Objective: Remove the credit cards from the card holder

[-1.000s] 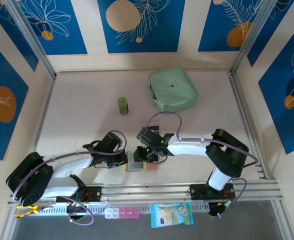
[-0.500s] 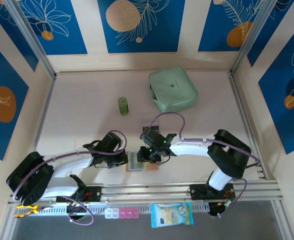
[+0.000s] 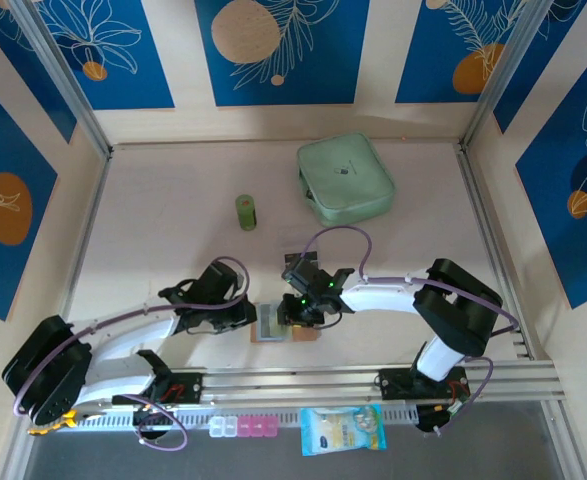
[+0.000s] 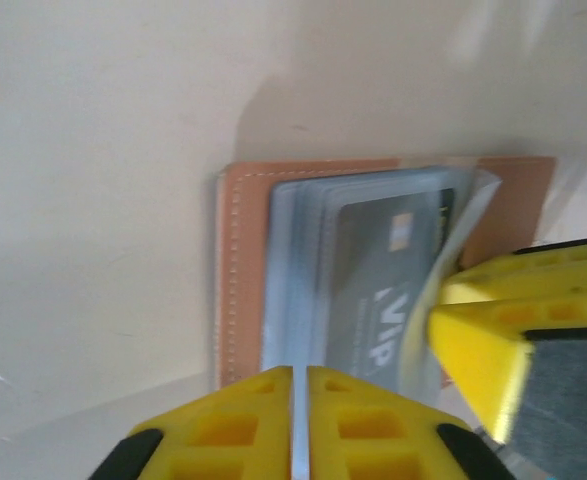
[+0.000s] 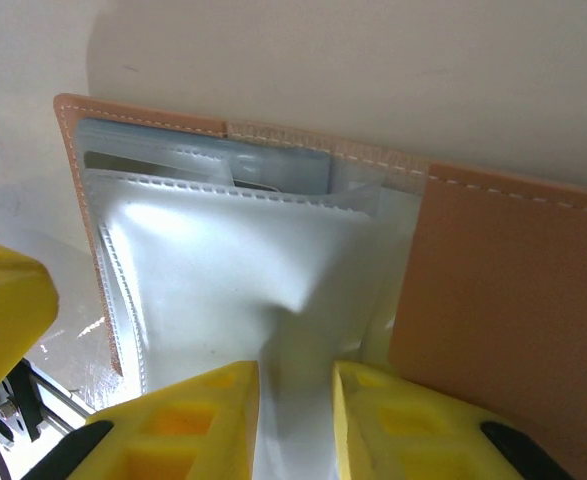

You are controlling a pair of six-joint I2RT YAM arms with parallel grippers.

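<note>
The tan card holder (image 3: 272, 327) lies open near the table's front edge, between my two grippers. In the left wrist view its tan cover (image 4: 241, 280) frames grey slots holding a dark credit card (image 4: 373, 290) marked VIP. My left gripper (image 4: 300, 400) is nearly shut and empty, just above the holder's near side. My right gripper (image 5: 295, 400) is part open around a clear plastic sleeve (image 5: 243, 250) of the holder (image 5: 503, 280), and the sleeve puckers up between its fingers. That sleeve bends upward against the right gripper's finger (image 4: 503, 330).
A mint-green zip case (image 3: 344, 178) lies at the back right. A small green cylinder (image 3: 246, 211) stands mid-table. Beyond the metal rail (image 3: 303, 383) at the front are a pink-and-clear pill box (image 3: 241, 427) and a blue packet (image 3: 341, 430).
The left arm's rear links have swung lower and to the left while its gripper stays at the holder. The right gripper has edged slightly right, and the sleeve stays between its part-open fingers.
</note>
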